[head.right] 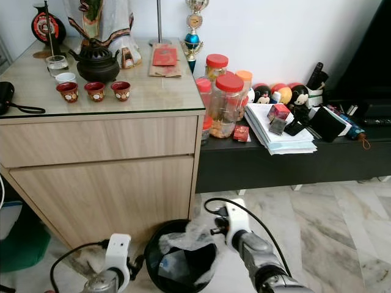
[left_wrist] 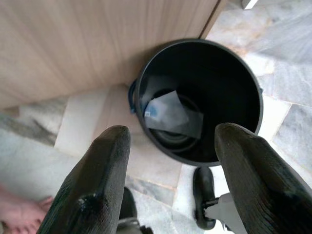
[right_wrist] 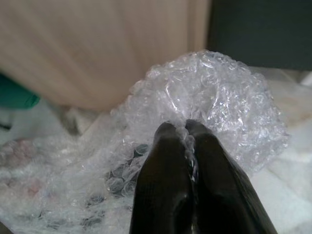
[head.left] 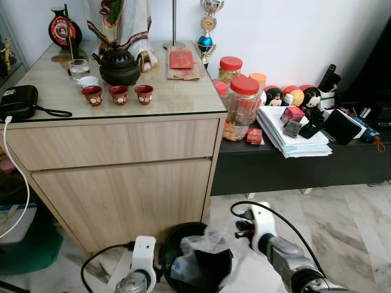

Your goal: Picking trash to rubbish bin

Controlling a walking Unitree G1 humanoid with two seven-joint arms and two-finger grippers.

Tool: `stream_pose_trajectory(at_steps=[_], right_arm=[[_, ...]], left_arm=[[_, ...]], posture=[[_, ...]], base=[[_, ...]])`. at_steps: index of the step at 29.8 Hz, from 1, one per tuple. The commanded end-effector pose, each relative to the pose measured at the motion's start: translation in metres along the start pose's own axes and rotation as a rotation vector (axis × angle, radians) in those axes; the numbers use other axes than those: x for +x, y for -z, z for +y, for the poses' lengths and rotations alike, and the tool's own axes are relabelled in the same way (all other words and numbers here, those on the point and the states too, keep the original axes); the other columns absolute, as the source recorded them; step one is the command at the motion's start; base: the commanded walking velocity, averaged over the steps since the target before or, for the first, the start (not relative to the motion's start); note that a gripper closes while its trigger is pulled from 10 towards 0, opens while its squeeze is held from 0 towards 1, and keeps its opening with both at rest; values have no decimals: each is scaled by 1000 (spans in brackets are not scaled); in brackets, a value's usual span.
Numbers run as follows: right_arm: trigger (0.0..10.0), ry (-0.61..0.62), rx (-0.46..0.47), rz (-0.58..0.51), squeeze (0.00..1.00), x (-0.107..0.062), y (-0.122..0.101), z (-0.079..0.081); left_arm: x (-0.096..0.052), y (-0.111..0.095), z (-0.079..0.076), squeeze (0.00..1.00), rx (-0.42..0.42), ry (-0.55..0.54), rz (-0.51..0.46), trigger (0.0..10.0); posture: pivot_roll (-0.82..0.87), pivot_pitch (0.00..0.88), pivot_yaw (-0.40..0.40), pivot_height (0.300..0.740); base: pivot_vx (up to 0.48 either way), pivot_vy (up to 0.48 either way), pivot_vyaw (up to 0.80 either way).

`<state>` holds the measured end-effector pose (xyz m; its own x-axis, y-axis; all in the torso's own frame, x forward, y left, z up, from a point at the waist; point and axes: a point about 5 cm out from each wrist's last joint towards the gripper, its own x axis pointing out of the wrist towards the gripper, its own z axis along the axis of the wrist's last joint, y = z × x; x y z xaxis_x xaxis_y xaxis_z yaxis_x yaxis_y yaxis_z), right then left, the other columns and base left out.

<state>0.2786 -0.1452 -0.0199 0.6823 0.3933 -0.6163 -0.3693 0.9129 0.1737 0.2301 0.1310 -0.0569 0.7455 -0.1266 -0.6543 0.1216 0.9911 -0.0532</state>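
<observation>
One crumpled wad of bubble wrap hangs pinched in the right gripper over the black bin, not yet dropped, the left gripper spread empty above it.

Head stereo pair looks forward and down at cabinet, bin at bottom centre. Left wrist camera looks straight down into the same bin. Right wrist camera sits close on bubble wrap.
</observation>
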Motion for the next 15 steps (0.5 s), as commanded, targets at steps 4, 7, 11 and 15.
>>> stream_pose_trajectory(at_steps=[4,7,11,15], right_arm=[[10000,-40,-75,2,0,5,-11,9],[10000,-50,-161,-8,0,7,-15,14],[10000,-31,-152,-48,0,8,-23,13],[10000,-8,-134,-100,0,10,-34,13]], left_arm=[[3,-11,-6,0,30,30,-31,10000],[3,-12,-6,0,34,34,-37,10000],[3,-13,-6,0,31,41,-43,10000],[3,-13,-6,0,27,42,-45,10000]], posture=[[30,22,-105,740],[28,27,-104,740],[32,27,-107,740],[32,27,-107,740]], base=[[0,0,0],[0,0,0],[0,0,0],[0,0,0]])
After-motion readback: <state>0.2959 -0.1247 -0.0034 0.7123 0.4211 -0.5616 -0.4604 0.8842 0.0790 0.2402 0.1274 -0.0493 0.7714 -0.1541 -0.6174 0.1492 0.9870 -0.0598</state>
